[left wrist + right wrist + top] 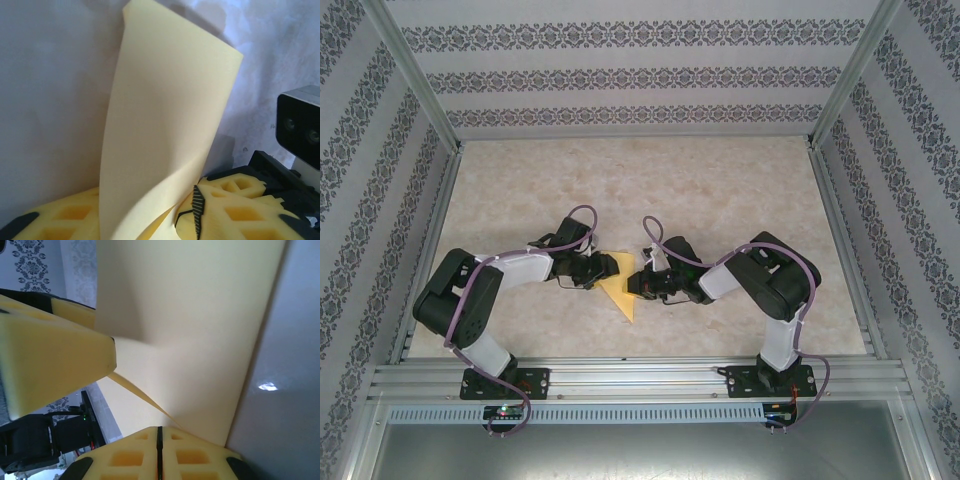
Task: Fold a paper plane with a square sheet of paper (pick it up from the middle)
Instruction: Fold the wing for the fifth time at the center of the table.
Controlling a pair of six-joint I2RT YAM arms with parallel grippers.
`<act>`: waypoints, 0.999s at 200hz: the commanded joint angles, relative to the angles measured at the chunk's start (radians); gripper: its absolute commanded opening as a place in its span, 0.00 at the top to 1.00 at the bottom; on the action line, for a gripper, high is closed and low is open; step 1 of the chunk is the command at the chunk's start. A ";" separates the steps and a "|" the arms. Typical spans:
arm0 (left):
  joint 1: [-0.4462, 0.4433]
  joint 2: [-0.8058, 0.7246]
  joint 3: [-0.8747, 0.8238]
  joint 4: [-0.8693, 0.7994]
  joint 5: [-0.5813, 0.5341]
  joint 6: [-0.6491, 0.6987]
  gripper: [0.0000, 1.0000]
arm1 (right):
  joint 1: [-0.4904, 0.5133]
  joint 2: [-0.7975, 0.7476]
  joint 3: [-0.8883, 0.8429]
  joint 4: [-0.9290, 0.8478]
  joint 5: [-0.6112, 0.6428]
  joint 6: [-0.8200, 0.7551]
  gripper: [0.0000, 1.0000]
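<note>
The yellow sheet of paper (621,292) sits mid-table between both grippers, partly folded, with a point toward the near edge. In the left wrist view the paper (165,125) stands up and curls between the foam fingers (235,210) of my left gripper (147,194), whose jaws are apart. My left gripper (603,266) is at the paper's left side. My right gripper (638,282) is at its right side. There the right gripper (160,429) has its pads pressed together, and a folded edge of the paper (200,340) runs into their tips. A left finger (55,365) touches the sheet.
The marbled tabletop (640,180) stretches back to patterned walls on three sides. A metal rail (640,375) runs along the near edge by the arm bases. The right wrist's camera housing (300,125) sits close to my left fingers.
</note>
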 commanded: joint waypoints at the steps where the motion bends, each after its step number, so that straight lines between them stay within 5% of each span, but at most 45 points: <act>1: 0.003 0.016 0.027 0.042 0.028 0.025 0.64 | -0.005 0.084 -0.017 -0.119 0.149 -0.048 0.89; 43: 0.005 -0.015 0.002 0.042 -0.006 0.003 0.89 | -0.016 -0.009 -0.007 -0.155 0.147 -0.060 0.85; 72: 0.003 -0.045 -0.048 0.108 -0.034 -0.063 0.97 | 0.003 -0.141 0.012 -0.252 0.209 -0.097 0.78; 127: 0.001 -0.112 -0.090 0.118 -0.105 -0.139 1.00 | 0.196 -0.449 0.058 -0.648 0.718 -0.348 0.64; 200: -0.005 -0.114 -0.084 0.116 -0.104 -0.150 1.00 | 0.536 -0.333 0.118 -0.556 1.110 -0.724 0.55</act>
